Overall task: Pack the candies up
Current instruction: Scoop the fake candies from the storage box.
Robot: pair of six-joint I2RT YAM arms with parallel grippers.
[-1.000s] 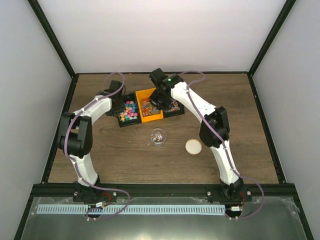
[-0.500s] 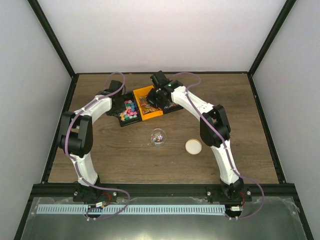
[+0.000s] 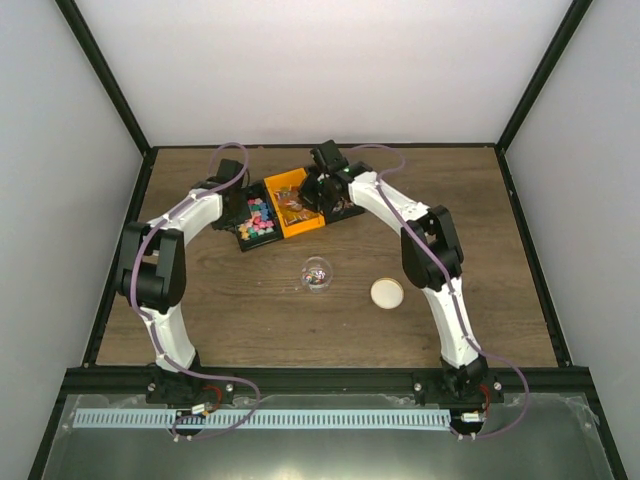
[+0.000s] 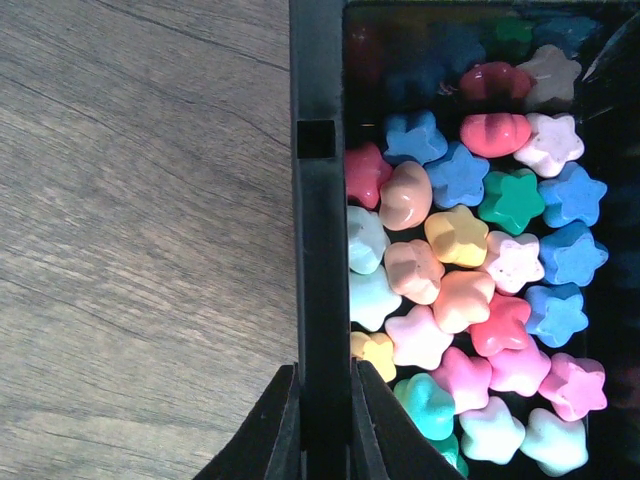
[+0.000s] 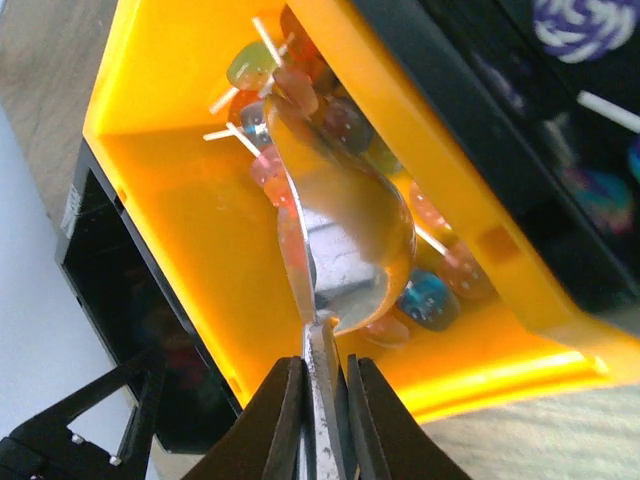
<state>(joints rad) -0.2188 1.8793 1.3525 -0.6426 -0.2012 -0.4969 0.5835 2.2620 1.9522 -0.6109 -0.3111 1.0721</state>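
Star-shaped candies, pink, blue, green, yellow and red, fill a black tray; they also show in the top view. My left gripper is shut on that tray's left wall. My right gripper is shut on the handle of a metal spoon. The spoon's bowl lies inside an orange bin among small round sweets on sticks. In the top view the right gripper is over the orange bin. The clear round jar stands in front of the bins.
A cream round lid lies right of the jar. Another black bin with purple swirl sweets sits right of the orange bin. Black frame posts and white walls bound the wooden table.
My right gripper has moved left and back with the spoon, deeper into the orange bin, and the bin has turned a little. The left arm has barely moved.
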